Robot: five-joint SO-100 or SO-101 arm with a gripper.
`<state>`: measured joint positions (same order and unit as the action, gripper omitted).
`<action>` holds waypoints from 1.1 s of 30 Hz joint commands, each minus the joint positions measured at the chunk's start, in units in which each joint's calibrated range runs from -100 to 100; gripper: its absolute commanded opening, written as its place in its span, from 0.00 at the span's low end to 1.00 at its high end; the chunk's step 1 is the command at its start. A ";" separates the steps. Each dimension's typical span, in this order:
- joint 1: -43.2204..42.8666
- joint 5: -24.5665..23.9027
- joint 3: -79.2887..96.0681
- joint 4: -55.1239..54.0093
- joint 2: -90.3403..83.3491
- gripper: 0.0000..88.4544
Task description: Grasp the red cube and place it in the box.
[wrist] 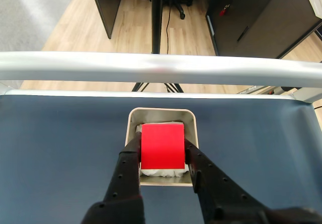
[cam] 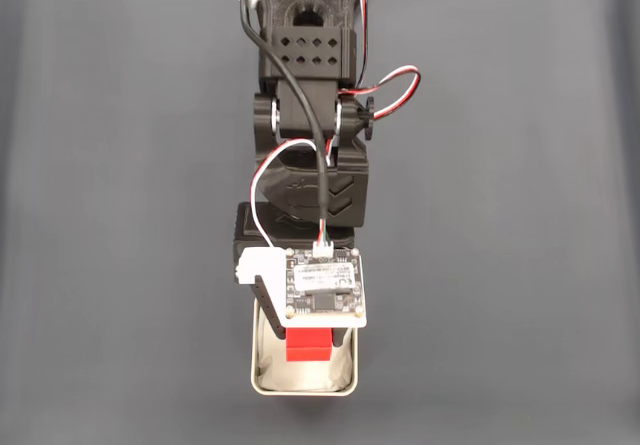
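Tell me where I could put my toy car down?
The dark mat is bare left and right of the arm in the fixed view. It's crowded at the box, where the jaws hold the red cube.

Your arm [cam: 310, 115] is black printed plastic with diamond-shaped vent holes and chevron marks. A black cable and red-white-black wires loop down to a circuit board [cam: 322, 285] on a white mount; its tiny markings aren't readable. The gripper [wrist: 161, 156] has matte black fingers.
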<state>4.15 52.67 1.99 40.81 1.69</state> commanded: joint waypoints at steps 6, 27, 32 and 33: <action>-0.46 -0.34 -2.72 -1.55 -0.48 0.05; 0.04 -0.39 -1.99 -3.60 -1.00 0.47; 0.04 -0.44 -1.44 -3.84 -1.35 0.47; 0.04 -0.49 -1.35 -3.84 -1.43 0.47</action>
<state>4.23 52.53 1.99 38.27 1.69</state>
